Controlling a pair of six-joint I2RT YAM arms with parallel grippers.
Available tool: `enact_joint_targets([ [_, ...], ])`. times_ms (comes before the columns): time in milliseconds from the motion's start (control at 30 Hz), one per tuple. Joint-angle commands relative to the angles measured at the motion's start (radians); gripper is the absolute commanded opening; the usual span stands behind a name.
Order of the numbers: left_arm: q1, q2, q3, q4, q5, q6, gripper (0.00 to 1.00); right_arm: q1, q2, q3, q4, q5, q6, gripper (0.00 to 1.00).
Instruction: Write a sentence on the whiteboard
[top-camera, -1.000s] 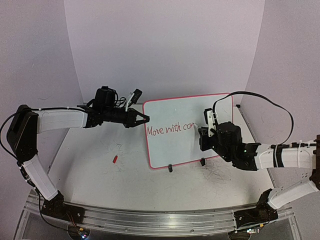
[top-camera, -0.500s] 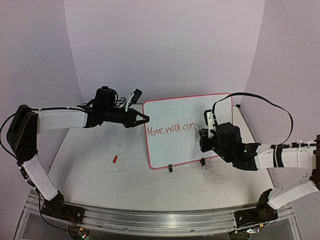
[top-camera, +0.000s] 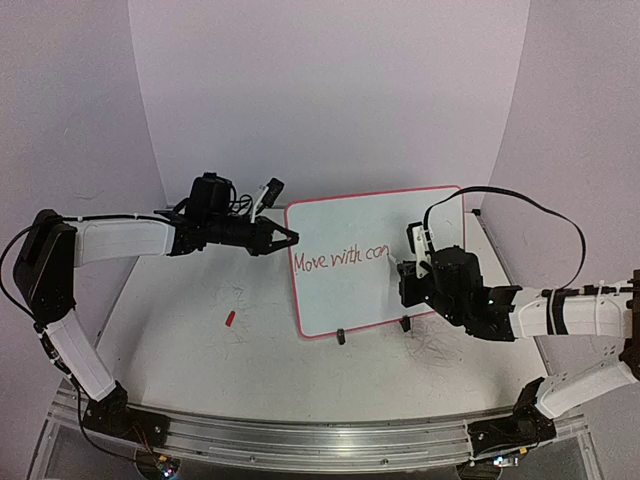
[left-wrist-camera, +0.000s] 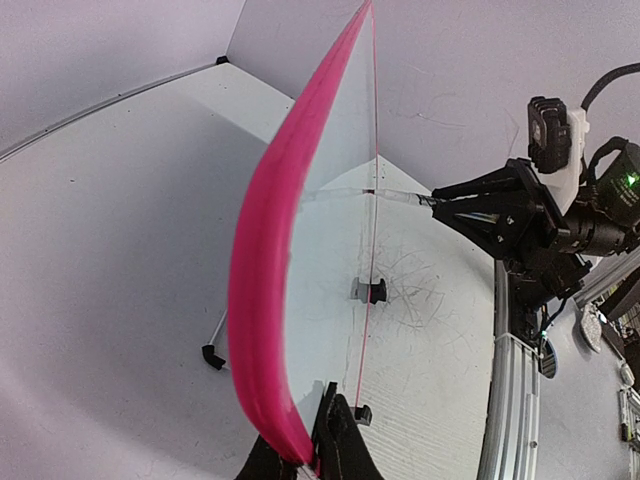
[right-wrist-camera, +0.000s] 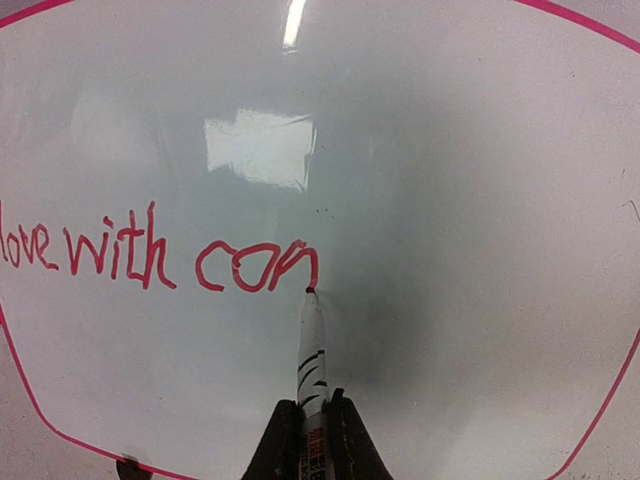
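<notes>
Marker (right-wrist-camera: 311, 350) in clamped right fingers (top-camera: 406, 270) just finished "n"; sentence (right-wrist-camera: 160, 260) reads "Move with con", unfinished. Left fingers (top-camera: 286, 238) pinch whiteboard (top-camera: 380, 215) at 9 o'clock rim.

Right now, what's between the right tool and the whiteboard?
A marker: the right tool grips it, and its tip meets the whiteboard at the end of the red sentence, seen in the right wrist view.

Soft, even light from above keeps all views bright, with only faint shadows on the bench (top-camera: 200, 340). In the right wrist view the glossy whiteboard (right-wrist-camera: 450, 200) mirrors a bright rectangular glare patch (right-wrist-camera: 260, 148). The left wrist view bows at its edges, and the near red rim (left-wrist-camera: 262, 300) is blurred.
</notes>
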Motion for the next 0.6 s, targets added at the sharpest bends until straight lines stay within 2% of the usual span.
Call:
enact_joint_targets([
  [0, 0.006, -0.006, 0.029, -0.048, -0.155, 0.132, 0.00, 0.001, 0.001, 0.017, -0.027, 0.000, 0.009, 0.00],
  [567, 0.005, -0.002, 0.030, -0.051, -0.160, 0.135, 0.00, 0.001, -0.050, 0.038, 0.001, 0.032, -0.037, 0.00],
])
